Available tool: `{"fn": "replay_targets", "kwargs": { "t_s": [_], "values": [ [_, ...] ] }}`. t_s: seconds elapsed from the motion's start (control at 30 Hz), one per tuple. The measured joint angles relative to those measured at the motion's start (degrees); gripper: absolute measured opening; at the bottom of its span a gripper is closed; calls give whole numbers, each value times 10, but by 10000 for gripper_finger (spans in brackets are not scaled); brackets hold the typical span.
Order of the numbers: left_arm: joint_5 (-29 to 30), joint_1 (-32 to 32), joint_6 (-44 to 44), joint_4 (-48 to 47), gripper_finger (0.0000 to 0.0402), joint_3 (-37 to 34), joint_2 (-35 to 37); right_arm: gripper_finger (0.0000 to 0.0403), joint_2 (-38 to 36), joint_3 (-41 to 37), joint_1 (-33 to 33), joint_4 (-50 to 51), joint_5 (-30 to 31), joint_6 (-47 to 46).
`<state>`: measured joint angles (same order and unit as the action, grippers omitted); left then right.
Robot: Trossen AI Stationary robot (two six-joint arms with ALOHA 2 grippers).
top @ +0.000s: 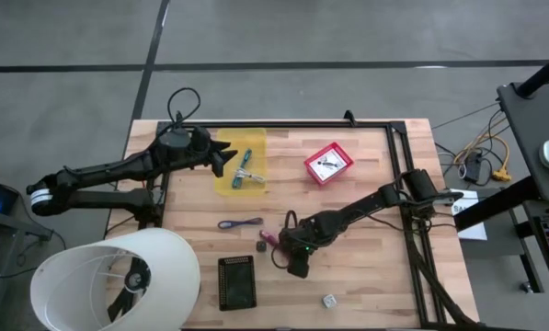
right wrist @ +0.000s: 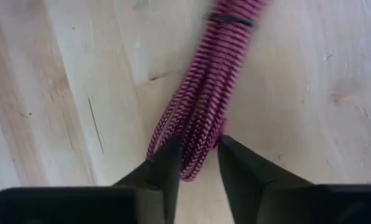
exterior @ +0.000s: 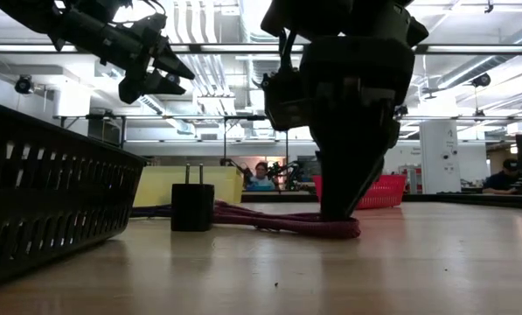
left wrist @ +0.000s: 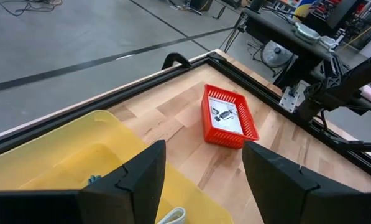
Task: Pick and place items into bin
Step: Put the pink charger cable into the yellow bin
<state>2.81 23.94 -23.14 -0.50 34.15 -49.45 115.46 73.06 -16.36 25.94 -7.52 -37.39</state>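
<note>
Right gripper: down at the table near the front middle, its two dark fingers closed in narrow on the end of the magenta coiled cord; both fingers touch the bundle's sides.
Magenta coiled cord: a tight bundle of coils lying flat on the wood, bound by a thin dark tie near its far end. In the high view only its free end shows, sticking out to the left of the gripper and slightly toward the back; its long axis runs from there under the gripper. In the low view it lies low on the table beneath the gripper.
Left gripper: held above the yellow bin at the back left, fingers part open with nothing between them.
Yellow bin: holds a teal stick lying roughly front to back, and a small pale piece beside it.
Red basket: back middle, well apart from the cord, a white printed packet inside.
Purple cord loop: flat on the table, long axis left to right, left of the magenta cord.
Small dark cube: just beside the magenta cord's free end.
Black basket: front edge, left of the right gripper.
Clear cube: near the front edge.
</note>
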Motion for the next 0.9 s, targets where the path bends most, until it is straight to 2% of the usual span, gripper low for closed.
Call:
{"fn": "replay_targets", "kwargs": {
  "t_s": [0.13,0.33,0.53,0.67,0.77,0.83,0.9],
  "values": [
    [0,0,0,0,197,0,0,24,0,0,0,-1,-5,1],
    [0,0,0,0,197,-1,0,11,-5,3,1,4,-4,-20],
    [0,0,0,0,197,-1,0,10,-26,3,4,6,54,-52],
    [-2,0,0,0,197,-1,0,9,-47,2,5,3,112,-60],
    [-15,1,1,0,197,-1,0,9,-74,2,6,-4,184,-57],
    [-39,1,19,12,197,-1,0,9,-98,1,10,-5,243,-36],
    [-92,0,58,34,197,-1,2,9,-124,-5,18,-4,325,-29]
  ]
}}
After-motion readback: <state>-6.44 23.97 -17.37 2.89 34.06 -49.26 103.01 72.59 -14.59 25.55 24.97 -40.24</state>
